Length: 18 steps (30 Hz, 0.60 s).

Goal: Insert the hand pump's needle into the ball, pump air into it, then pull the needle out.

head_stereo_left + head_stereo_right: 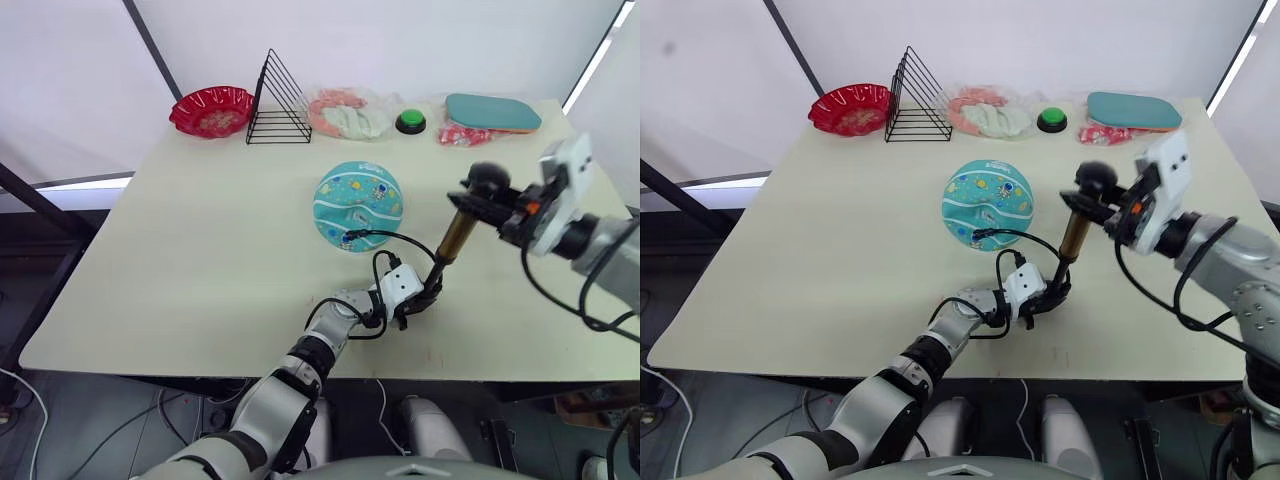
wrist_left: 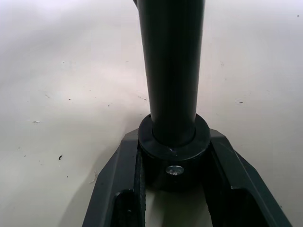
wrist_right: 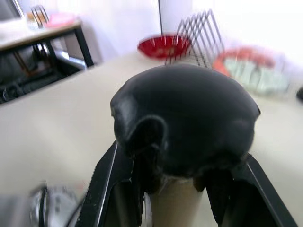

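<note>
Bare surface (image 1: 200,260) is lying open left of the ball (image 1: 358,206), while the hose (image 1: 400,240) and tilted pump (image 1: 455,240) are crowding its right side.

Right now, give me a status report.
Left pincer clamps pump base. Right pincer grips handle. Hose reaches ball. Nothing blocking.

Along the counter's (image 1: 200,260) far edge stands a row: a red bowl (image 1: 212,110) at 11 o'clock, a black wire rack (image 1: 277,103) beside it, a bag of pink and white things (image 1: 347,114), a green button (image 1: 411,122), and a teal paddle (image 1: 492,112) at 1 o'clock.
</note>
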### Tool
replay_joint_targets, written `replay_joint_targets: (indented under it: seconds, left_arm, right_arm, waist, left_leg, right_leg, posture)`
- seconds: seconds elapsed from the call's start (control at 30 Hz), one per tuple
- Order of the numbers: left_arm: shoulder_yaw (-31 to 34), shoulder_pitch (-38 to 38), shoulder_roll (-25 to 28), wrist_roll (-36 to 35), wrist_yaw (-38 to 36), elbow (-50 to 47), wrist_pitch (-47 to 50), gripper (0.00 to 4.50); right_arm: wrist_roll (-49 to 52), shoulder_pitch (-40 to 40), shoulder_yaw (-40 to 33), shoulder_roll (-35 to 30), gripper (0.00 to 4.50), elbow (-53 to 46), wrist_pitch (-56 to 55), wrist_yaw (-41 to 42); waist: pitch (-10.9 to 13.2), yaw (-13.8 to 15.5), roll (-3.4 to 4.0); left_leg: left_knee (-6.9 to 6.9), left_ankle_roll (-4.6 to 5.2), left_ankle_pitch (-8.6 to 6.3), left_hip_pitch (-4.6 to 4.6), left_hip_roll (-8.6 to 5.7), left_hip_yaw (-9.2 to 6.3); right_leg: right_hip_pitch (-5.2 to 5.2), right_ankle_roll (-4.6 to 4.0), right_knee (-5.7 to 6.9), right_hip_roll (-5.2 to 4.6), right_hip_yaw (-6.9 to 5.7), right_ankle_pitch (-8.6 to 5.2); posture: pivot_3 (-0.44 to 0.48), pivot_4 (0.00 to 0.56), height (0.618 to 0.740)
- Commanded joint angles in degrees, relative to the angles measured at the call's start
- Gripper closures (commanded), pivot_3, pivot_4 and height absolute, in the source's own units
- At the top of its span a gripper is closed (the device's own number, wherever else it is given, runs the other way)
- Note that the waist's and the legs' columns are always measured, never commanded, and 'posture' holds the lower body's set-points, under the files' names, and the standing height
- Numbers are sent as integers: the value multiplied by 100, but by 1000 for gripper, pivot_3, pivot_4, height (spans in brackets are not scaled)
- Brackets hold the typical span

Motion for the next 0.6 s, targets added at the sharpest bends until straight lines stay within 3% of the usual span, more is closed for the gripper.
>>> replay_joint_targets:
  seconds: [0.03,0.33,0.6]
  left_arm:
    - [-209,277,93,225,-66,402,227,3438]
    - [-221,305,88,229,-73,358,252,3438]
    - [-164,370,188,170,-8,205,333,3438]
  right_arm:
    - [245,-275,-491,-72,3384,-290,-159,-293]
    - [-1631,1001,1274,393,3384,525,-1225,338]
    - [-3195,1835,2598,1313,3384,2377,-2833,744]
  waist:
    - [-1,1,1]
    - [-44,-43,-13]
    - [-114,-176,-49]
  left_leg:
    - [0,0,0,-3,0,-3]
    - [3,1,0,20,2,-1]
    - [-6,1,-1,75,10,-22]
  right_leg:
    - [0,0,0,0,-3,0]
    - [15,0,1,5,0,-1]
    - [75,-32,1,14,-15,-19]
  posture:
    - [0,150,740]
    - [0,150,740]
    - [0,150,740]
